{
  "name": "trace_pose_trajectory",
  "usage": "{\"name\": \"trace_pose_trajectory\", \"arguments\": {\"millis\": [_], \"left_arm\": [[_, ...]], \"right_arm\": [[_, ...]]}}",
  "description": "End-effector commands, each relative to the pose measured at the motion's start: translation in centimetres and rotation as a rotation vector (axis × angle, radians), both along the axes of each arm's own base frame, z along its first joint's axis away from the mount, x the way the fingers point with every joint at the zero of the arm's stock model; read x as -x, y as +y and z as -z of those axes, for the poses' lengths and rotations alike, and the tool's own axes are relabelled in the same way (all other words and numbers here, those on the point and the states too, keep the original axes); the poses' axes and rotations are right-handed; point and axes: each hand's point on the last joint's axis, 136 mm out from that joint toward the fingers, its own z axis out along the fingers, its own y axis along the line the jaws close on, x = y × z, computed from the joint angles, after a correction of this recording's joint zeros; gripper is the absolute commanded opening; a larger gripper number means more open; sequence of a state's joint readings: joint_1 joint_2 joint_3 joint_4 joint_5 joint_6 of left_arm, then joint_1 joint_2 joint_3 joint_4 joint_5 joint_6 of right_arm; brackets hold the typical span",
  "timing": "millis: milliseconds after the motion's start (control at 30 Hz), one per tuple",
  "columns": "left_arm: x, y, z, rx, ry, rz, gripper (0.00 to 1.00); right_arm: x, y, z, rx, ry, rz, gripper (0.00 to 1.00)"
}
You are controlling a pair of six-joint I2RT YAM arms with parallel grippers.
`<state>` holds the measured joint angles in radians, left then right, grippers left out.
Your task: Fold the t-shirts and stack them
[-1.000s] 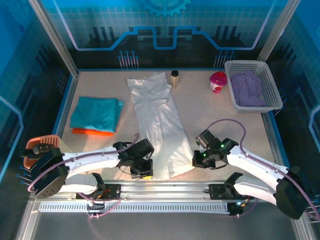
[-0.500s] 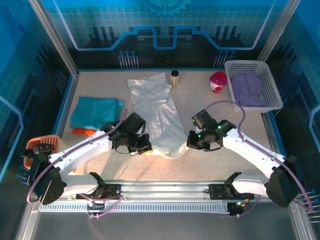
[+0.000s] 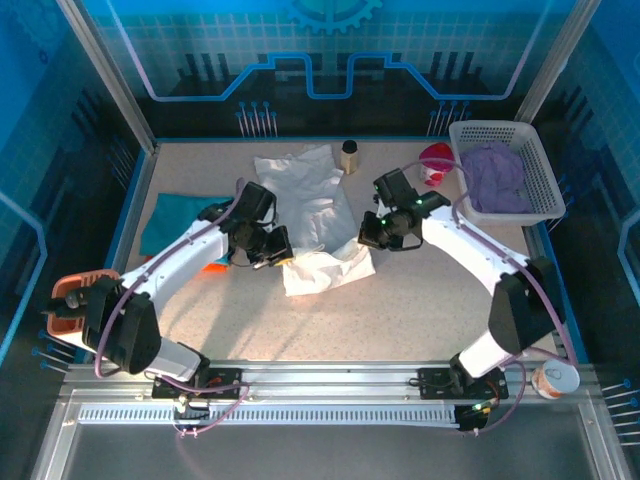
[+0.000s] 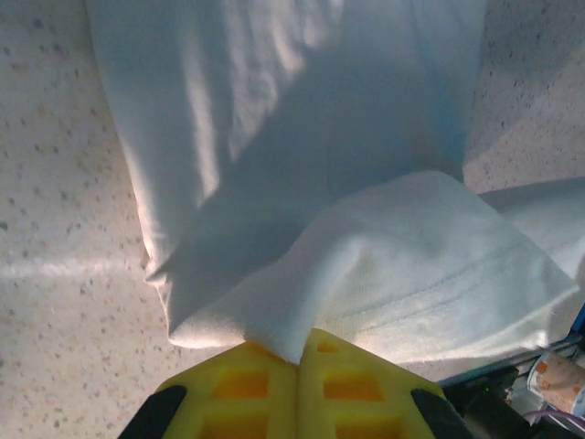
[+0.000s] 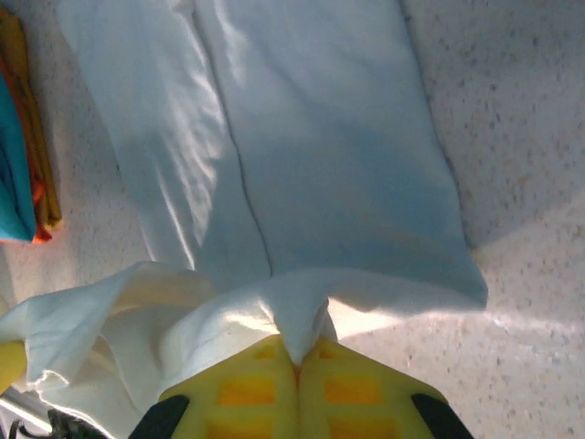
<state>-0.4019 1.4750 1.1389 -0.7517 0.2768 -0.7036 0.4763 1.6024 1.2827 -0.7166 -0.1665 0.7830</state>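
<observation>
Both near corners of the white shirt (image 3: pixel 302 178), lying centrally on the surface (image 3: pixel 430 300), were clamped by the left gripper (image 3: pixel 284 259) and right gripper (image 3: pixel 366 240); light, limp cloth, likely sagging unless held at corners.

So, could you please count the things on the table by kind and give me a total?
T-shirts: 3 (white t-shirt, teal t-shirt, orange t-shirt)
Baskets: 1 (white mesh basket)
Cloths in the basket: 1 (purple cloth)
Small containers at the far edge: 2 (brown bottle, pink cup)
Total: 7
</observation>
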Motion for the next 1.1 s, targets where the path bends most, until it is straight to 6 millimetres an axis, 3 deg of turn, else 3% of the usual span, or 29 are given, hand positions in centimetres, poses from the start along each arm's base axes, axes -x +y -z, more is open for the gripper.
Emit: {"name": "trace_pose_trajectory", "arguments": {"millis": [0,600,1067], "left_arm": [[-2.0,0.0,-1.0,0.009,-0.053,0.037,0.0],[-8.5,2.5,1.9,-0.012,-0.064,0.014,0.0],[-12.1,3.2,5.6,0.008,-0.038,0.002,0.02]], "right_arm": [[-1.7,0.7,-0.5,-0.001,-0.007,-0.04,0.0],[-8.4,2.0,2.2,-0.033,0.027,-0.026,0.0],[-11.6,2.9,4.7,-0.074,0.071,-0.013,0.02]]}}
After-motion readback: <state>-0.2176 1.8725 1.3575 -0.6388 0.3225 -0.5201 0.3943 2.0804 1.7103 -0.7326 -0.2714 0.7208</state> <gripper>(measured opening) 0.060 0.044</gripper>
